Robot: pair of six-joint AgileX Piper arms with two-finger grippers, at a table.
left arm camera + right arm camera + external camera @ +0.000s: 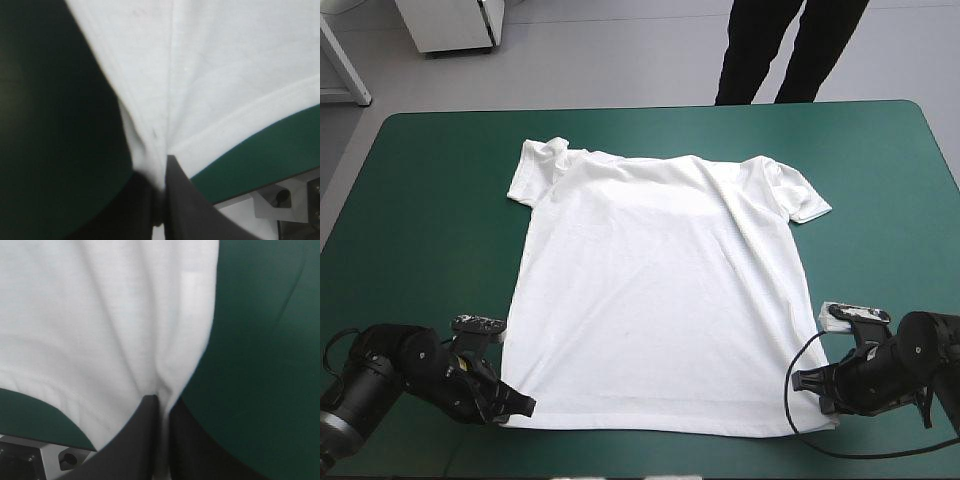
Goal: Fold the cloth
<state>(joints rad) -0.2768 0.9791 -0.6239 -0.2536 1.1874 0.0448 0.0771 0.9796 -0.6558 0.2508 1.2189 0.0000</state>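
The T-shirt [655, 290] is soft, thin & prob. very light, so left gripper [161, 172] & right gripper [161, 402] hold its 2 near corners, pinched tight.

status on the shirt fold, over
Left gripper shut on white short-sleeved T-shirt, near hem corner; right gripper same. Shirt flat on teal-green cover. Nothing in the way.

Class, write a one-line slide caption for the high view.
White T-shirt spread flat on the teal-green table, left gripper and right gripper each pinching a hem corner.
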